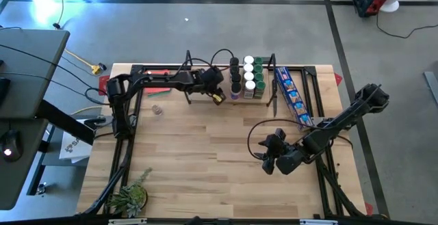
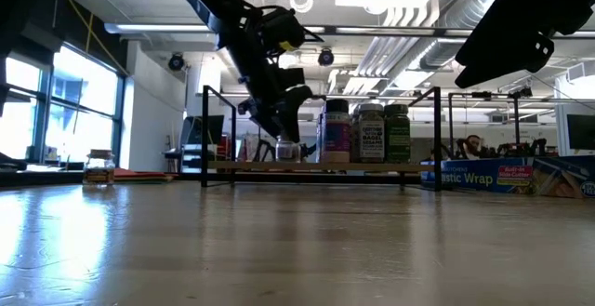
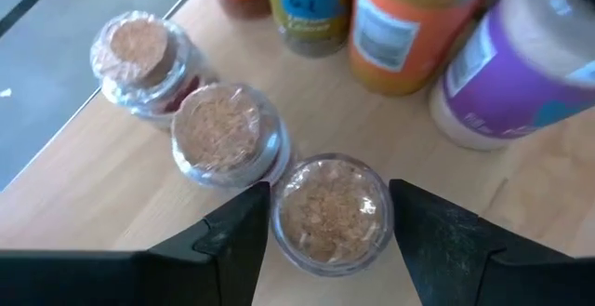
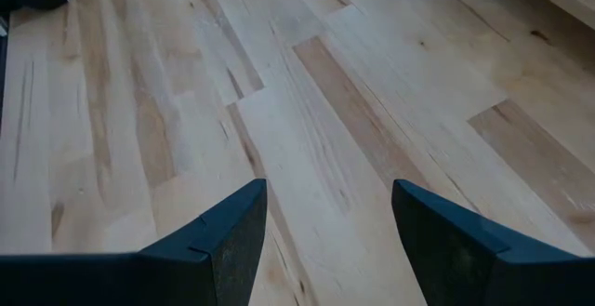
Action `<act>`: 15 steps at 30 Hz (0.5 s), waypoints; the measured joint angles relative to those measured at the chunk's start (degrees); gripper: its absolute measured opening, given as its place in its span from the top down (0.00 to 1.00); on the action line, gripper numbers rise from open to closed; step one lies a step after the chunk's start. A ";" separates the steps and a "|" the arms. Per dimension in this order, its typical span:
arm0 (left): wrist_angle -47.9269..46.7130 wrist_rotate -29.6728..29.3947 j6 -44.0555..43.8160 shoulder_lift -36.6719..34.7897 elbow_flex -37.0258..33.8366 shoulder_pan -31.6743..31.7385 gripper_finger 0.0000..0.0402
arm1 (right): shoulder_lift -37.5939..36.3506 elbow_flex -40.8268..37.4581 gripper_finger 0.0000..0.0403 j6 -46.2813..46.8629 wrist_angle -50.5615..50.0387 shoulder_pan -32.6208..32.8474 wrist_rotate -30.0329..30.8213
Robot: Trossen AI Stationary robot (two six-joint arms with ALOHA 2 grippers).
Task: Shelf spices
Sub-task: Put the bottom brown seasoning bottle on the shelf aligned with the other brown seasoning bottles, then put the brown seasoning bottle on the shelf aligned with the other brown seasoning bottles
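Cork-topped round glass jar (image 3: pixel 324 215) sits between the left hand's (image 3: pixel 324 227) parted dark fingers, on the light-wood shelf (image 3: pixel 112 194).

Right pincer (image 4: pixel 327 241) hangs over bare tabletop (image 4: pixel 307 92), its two dark fingers (image 4: pixel 223 236) spread apart, nothing between them. Light wood planks run diagonally, grain and seams plain. Dark object at one far corner, too cropped to identify. Pale raised edge crosses opposite corner.

Grey concrete floor (image 1: pixel 205 27), bright windows (image 2: pixel 84 92) and exposed ceiling ducts (image 2: pixel 418 27).
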 joint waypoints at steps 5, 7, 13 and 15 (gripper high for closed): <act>-1.34 -1.13 0.63 -0.43 0.00 0.28 0.46 | 0.00 0.00 0.44 0.00 0.00 0.00 0.00; -1.74 -1.06 1.48 -1.31 0.24 -0.32 0.46 | 0.00 0.00 0.44 0.00 0.01 0.00 -0.01; -5.54 0.77 1.59 -7.18 1.89 -4.96 0.46 | 0.00 0.00 0.44 0.00 0.00 0.00 -0.04; -8.50 0.42 1.59 -10.24 2.35 -7.08 0.46 | 0.00 0.00 0.44 0.04 0.02 0.00 -0.05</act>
